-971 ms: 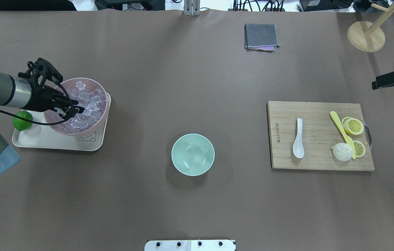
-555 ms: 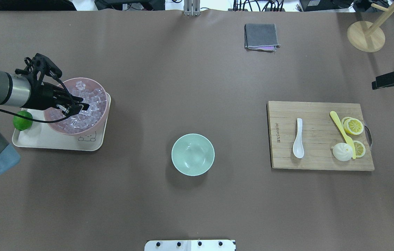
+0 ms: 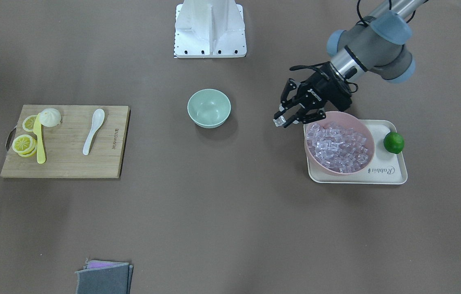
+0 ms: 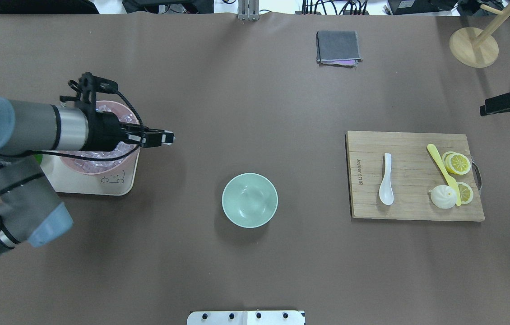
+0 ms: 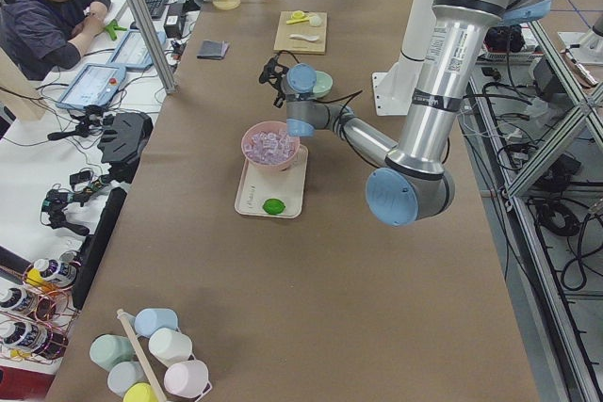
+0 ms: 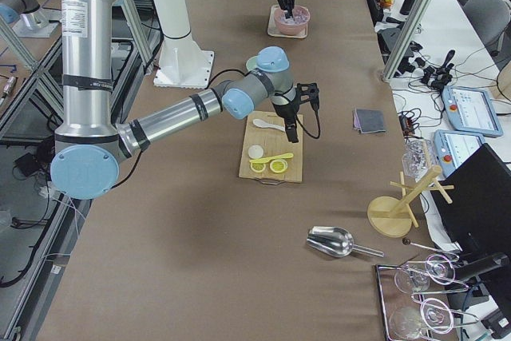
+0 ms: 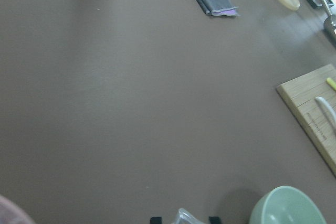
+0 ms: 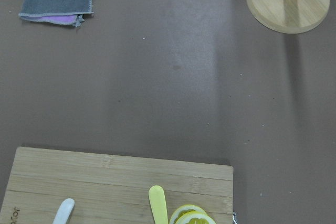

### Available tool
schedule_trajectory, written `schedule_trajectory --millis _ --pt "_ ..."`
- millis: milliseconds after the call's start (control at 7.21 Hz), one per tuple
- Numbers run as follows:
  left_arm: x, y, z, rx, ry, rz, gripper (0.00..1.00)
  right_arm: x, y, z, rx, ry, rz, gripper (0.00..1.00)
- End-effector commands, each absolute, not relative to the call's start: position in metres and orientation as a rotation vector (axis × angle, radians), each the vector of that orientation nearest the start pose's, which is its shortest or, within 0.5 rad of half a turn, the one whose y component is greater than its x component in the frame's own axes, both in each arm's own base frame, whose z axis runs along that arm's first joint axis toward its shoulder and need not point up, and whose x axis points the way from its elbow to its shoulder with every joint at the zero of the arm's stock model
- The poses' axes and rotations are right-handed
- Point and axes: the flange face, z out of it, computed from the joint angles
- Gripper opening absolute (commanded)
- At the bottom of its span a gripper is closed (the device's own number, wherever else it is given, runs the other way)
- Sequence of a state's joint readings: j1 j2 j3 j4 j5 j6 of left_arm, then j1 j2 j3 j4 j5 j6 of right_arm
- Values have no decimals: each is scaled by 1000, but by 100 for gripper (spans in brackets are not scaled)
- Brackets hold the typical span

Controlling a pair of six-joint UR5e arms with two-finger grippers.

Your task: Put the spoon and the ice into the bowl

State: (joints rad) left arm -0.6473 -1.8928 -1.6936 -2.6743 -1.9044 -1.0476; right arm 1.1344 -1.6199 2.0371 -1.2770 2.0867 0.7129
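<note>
Left pincer (image 3: pixel 282 120) is clamped on one clear ice cube (image 3: pixel 279 121). It hangs above the bare desk (image 4: pixel 255 90), just past the rim of the pink bowl (image 3: pixel 367 127) of ice.

The mint-green bowl (image 4: pixel 249 200), empty and upright, lies to the pincer's right and somewhat nearer the robot's base, well apart from it. In my judgement the carry must run diagonally that way before release. A cube has no long axis to align.

The white soup spoon (image 4: pixel 386 179) lies on the wooden cutting board (image 4: pixel 413 207). Its long axis runs roughly front to back, handle pointing away from the robot, scoop toward it. The right pincer (image 4: pixel 485 109) is the nearer; I cannot tell its state.
</note>
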Motion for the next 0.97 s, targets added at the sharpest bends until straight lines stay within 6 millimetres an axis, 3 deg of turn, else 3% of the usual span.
schedule_trajectory --millis 0,139,277,416,555,693,832 --pt "506 -356 260 660 1469 65 0 -123 -461 428 318 -792 74 100" --pt "542 -328 245 675 1476 39 0 -124 -462 429 319 -787 75 100" --pt "571 -317 244 680 1456 26 0 -124 -461 429 319 -787 74 100" --pt "579 -318 246 694 1450 10 2 -124 -461 429 319 -787 74 100" --pt "577 -319 245 704 1448 14 33 -125 -462 428 321 -789 72 100" --pt "578 -318 244 703 1450 15 87 -126 -462 426 323 -790 69 100" --pt "575 -318 241 702 1471 5 98 -127 -462 426 324 -791 67 100"
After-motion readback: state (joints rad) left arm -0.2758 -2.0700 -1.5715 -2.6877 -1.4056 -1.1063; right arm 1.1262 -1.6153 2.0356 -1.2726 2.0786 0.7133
